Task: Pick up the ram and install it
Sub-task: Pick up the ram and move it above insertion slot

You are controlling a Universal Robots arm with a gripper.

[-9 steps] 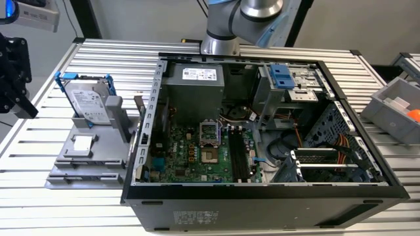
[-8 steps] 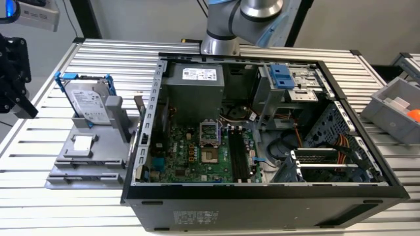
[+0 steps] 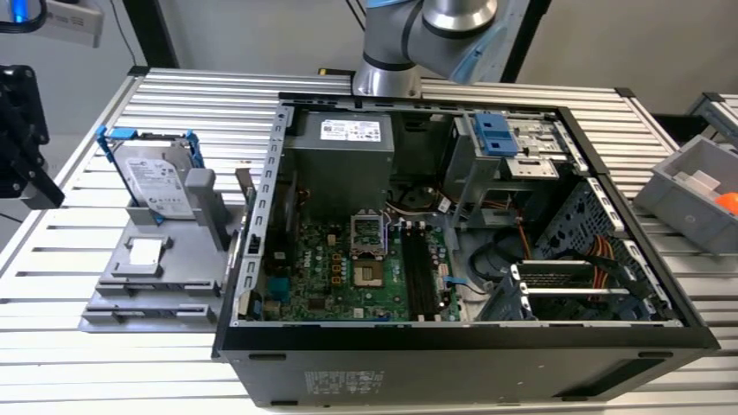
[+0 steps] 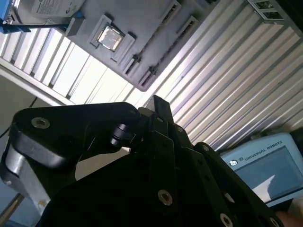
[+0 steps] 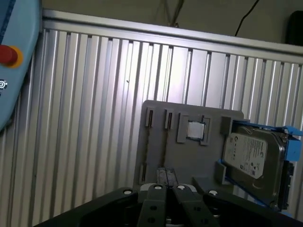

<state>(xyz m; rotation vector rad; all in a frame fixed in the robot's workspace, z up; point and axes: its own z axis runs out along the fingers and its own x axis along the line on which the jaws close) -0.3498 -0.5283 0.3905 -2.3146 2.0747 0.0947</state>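
Note:
The ram is in view. In the first wrist view my gripper [image 5: 166,176] hangs high over a grey fixture [image 5: 161,151] on the slatted table, its two dark fingertips pressed together with nothing seen between them. The narrow slots [image 5: 149,118] of that fixture hold thin ram sticks. The second wrist view looks along the gripper's black body [image 4: 156,156] towards the same fixture [image 4: 142,52]. In the exterior view the open computer case [image 3: 461,346] lies on the table, with long black slots [image 3: 420,275] on its green motherboard [image 3: 334,277].
A silver hard drive in a blue frame [image 3: 155,177] [image 5: 253,158] leans on the fixture, beside a small square chip [image 3: 144,252] [image 5: 195,130]. A grey bin [image 3: 692,194] sits at the exterior view's right. A pendant with a red button [image 5: 8,55] lies off the table edge.

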